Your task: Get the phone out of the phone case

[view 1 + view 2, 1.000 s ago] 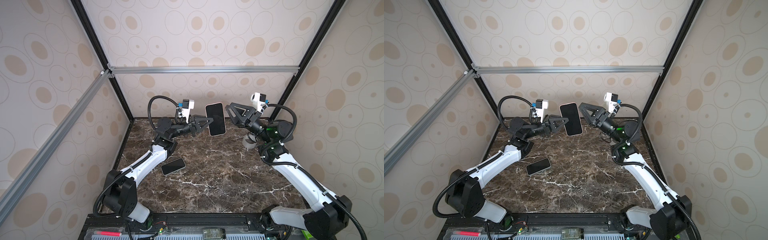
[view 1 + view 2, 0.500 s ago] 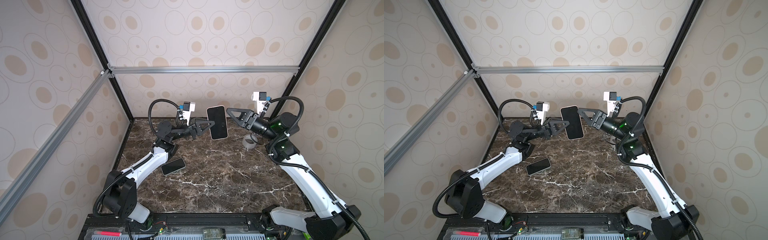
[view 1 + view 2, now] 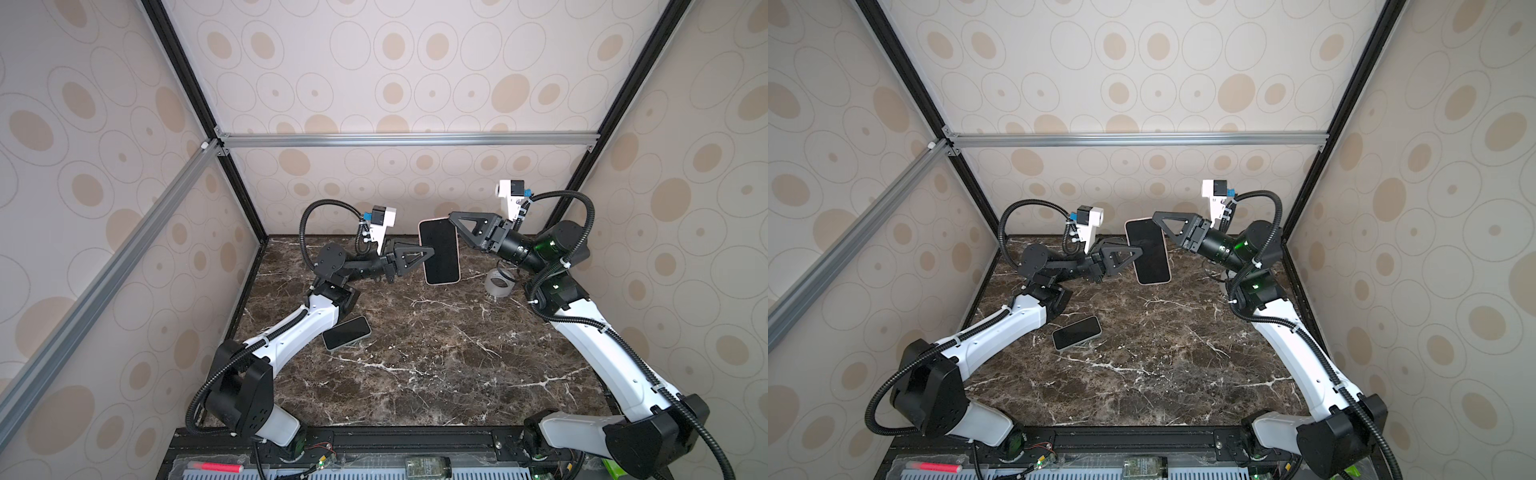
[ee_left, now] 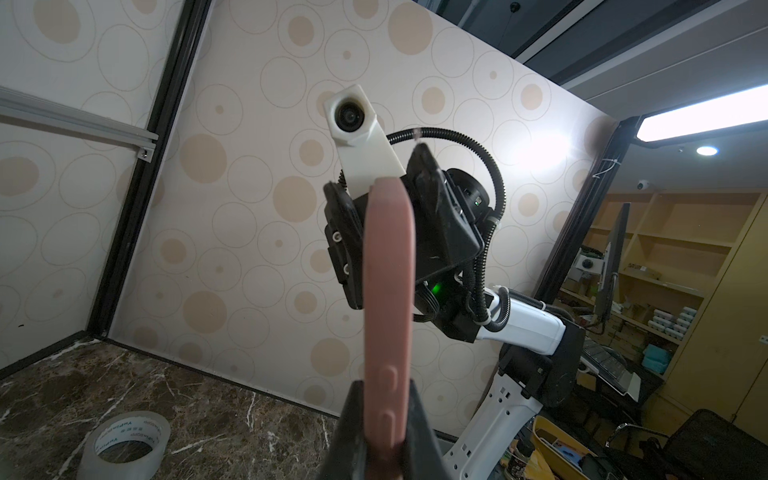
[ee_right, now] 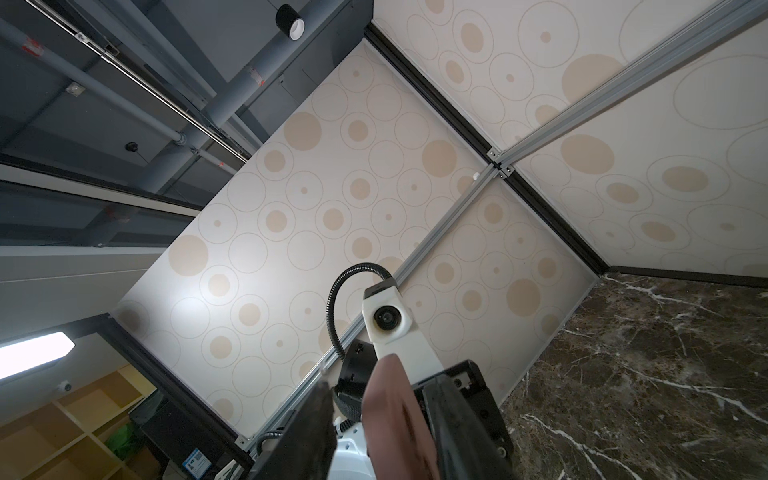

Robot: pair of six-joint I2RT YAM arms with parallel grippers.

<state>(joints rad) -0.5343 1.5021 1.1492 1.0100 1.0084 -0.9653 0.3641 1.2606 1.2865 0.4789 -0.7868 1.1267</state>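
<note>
A roll of clear tape [image 3: 500, 284] lies flat, hole upward, on the dark marble counter [image 3: 415, 357], close to its far right corner; a wrist view shows print inside the roll's core [image 4: 124, 446]. Well apart from the tape roll, toward the near left, a second phone [image 3: 347, 333] lies face up with a dark screen and pale rim, seen in both top views [image 3: 1076, 332]. Far nearer the camera than the tape roll, past the counter's front edge, a pink marker [image 3: 216, 467] and a small bottle [image 3: 428, 468] lie on their sides. Behind the tape roll rise walls patterned with beige ovals, crossed higher up by an aluminium rail [image 3: 395, 139].
</note>
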